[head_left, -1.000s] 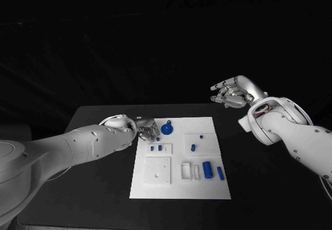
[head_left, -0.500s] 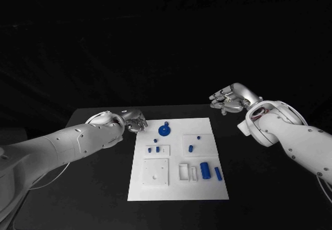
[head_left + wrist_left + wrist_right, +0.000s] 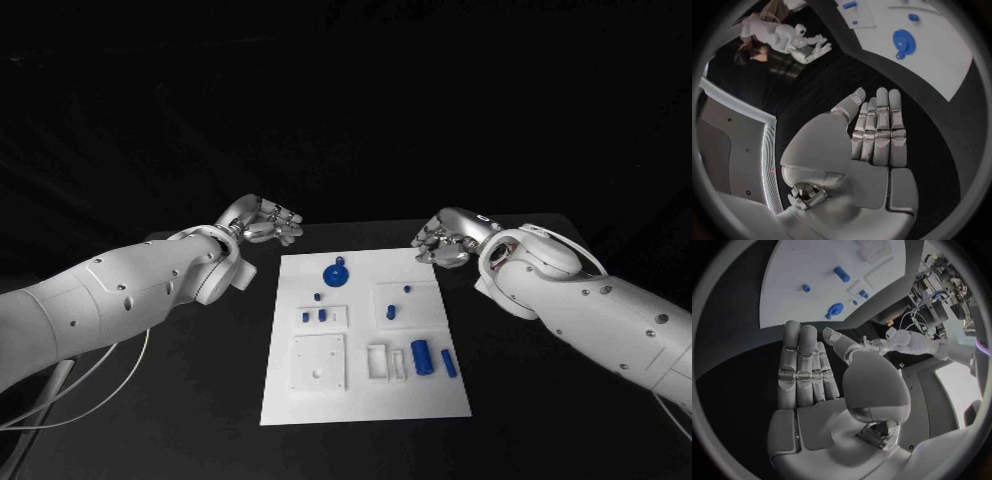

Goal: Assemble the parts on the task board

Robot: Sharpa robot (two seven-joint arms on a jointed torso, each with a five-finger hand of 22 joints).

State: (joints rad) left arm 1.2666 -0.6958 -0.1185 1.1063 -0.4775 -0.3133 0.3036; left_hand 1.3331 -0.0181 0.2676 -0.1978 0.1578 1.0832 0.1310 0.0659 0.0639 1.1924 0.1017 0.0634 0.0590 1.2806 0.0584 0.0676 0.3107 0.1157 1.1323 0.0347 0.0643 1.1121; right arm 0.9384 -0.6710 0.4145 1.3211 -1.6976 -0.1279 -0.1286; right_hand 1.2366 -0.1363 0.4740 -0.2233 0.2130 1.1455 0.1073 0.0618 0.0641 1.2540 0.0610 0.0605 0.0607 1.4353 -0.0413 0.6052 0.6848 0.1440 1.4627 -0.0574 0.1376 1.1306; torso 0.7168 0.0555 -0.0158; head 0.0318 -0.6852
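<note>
The white task board lies in the middle of the black table. On it are a round blue part, small blue pegs and two blue cylinders near the right edge. My left hand hovers off the board's far left corner, holding nothing. The left wrist view shows its fingers stretched out straight above the table, with the round blue part beyond them. My right hand hovers at the far right corner, its fingers also straight and holding nothing.
White raised blocks and a small slotted holder stand on the near half of the board. Black table surrounds the board on both sides and in front.
My left hand has drawn back from the round blue part to beyond the board's far left corner. My right hand has come down and inward to the far right corner. The camera shifted slightly.
</note>
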